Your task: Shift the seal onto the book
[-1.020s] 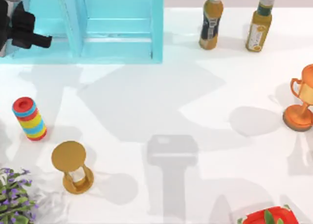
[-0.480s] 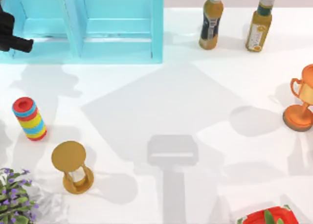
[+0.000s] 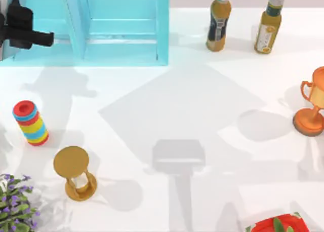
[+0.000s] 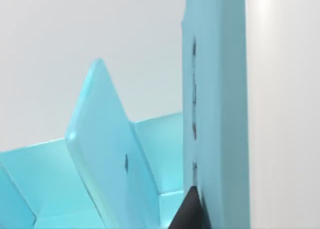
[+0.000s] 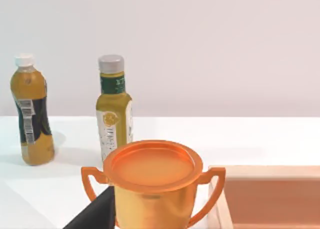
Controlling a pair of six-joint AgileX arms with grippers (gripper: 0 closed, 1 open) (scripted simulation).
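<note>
White tabletop spreads smooth and glossy; at its far left my left gripper reaches level toward the boxy turquoise shelf unit, whether open or closed I cannot tell. Right of it stand two amber bottles, and a shiny orange trophy cup is at the right edge.

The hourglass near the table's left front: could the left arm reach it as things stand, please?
Probably yes: the left gripper hangs by the shelf unit, and bare table lies between it and the hourglass.

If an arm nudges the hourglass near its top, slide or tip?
Probably tips: the hourglass stands upright on a round base, narrow at the waist, wide cap on top. Once down, it would likely roll in an arc. Its glossy surface may slip in an end effector.
</note>
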